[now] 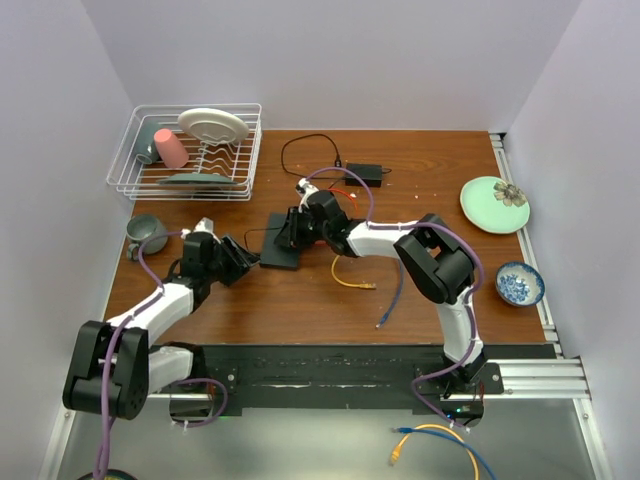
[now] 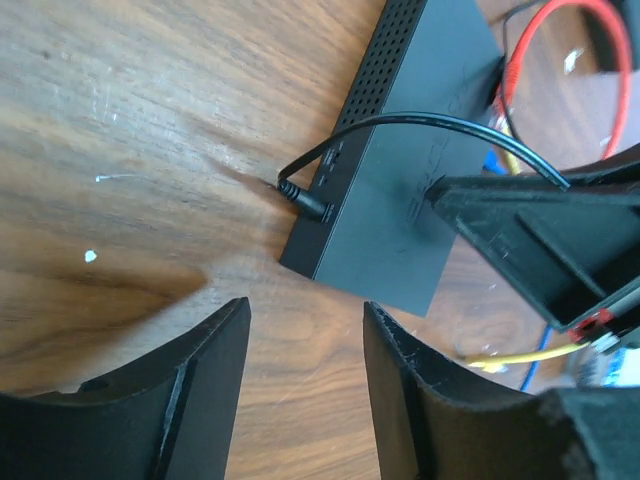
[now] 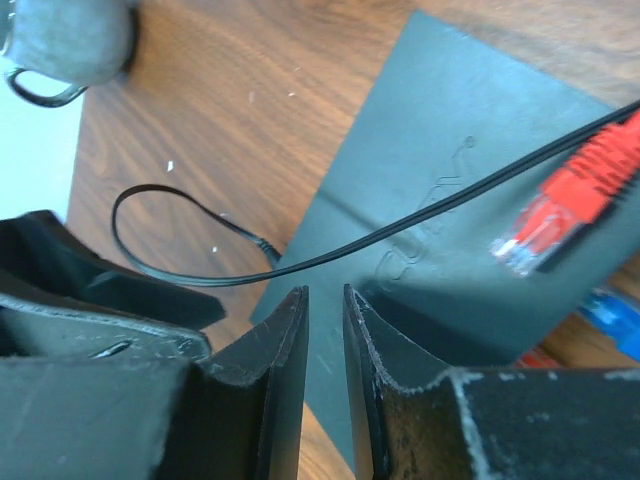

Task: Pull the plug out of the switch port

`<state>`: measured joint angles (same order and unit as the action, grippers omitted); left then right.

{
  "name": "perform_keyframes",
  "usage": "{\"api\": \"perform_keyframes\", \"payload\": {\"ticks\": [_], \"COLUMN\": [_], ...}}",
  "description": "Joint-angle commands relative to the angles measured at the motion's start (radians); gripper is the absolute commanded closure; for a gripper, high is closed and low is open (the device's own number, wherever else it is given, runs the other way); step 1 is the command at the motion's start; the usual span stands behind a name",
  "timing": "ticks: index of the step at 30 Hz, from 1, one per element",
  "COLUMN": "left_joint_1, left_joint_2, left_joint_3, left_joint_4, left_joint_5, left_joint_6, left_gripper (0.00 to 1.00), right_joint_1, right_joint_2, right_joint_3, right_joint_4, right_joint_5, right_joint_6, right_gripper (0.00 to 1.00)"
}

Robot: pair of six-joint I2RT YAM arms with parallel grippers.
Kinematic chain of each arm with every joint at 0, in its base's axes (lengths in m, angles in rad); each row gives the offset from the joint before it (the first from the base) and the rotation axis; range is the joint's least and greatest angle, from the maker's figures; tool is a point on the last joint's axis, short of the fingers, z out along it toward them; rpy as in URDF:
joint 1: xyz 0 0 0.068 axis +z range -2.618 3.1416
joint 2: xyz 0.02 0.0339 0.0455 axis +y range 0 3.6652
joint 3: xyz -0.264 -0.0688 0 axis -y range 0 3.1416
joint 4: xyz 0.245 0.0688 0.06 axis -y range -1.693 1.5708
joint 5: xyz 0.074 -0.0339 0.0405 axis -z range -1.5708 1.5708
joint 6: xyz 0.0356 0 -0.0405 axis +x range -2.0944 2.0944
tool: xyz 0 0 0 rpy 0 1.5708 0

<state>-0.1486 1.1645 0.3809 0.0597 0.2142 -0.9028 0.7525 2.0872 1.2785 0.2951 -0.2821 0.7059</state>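
Near the middle of the brown wooden bench (image 1: 420, 300), a bit toward its left edge, lies the flat black box (image 1: 282, 240), and nothing is pulled out yet. The right gripper (image 3: 325, 295) hangs over the box top, jaws narrow and empty. The left gripper (image 2: 305, 312) reaches in low, jaws half wide and holding nothing, aimed at the small black plug (image 2: 305, 202) that sits in the box's narrow edge.

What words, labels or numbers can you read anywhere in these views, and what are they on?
black box, embossed logo on its top face: too faint to read.
Same box's narrow edge, tiny marks beside the plug: too small to read.
No other text is visible.
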Motion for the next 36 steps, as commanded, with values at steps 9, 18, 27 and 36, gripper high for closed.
{"api": "perform_keyframes", "payload": {"ticks": [9,18,27,36], "left_joint_1": [0.007,-0.002,-0.126,-0.169], "left_joint_2": [-0.017,0.112,0.244,0.319], "left_joint_3": [-0.241,-0.274,-0.212,-0.204], "left_joint_4": [0.549,0.741,0.833,0.852], "left_joint_5": [-0.105,-0.173,-0.301,-0.384], "left_joint_6": [-0.335,-0.412,-0.418,-0.458], "left_gripper": [0.48,0.51,0.56,0.58], "right_joint_1": [0.004,-0.005,-0.022,-0.025], "right_joint_2": [0.016,0.043,0.053,0.051], "right_joint_3": [-0.024,-0.019,-0.013,-0.027], "right_joint_4": [0.114,0.113,0.07,0.072], "right_joint_5": [-0.069,-0.078,-0.075,-0.078], "right_joint_6": [0.052,0.063,0.05,0.049], "right_gripper": [0.74,0.75,0.75,0.75]}}
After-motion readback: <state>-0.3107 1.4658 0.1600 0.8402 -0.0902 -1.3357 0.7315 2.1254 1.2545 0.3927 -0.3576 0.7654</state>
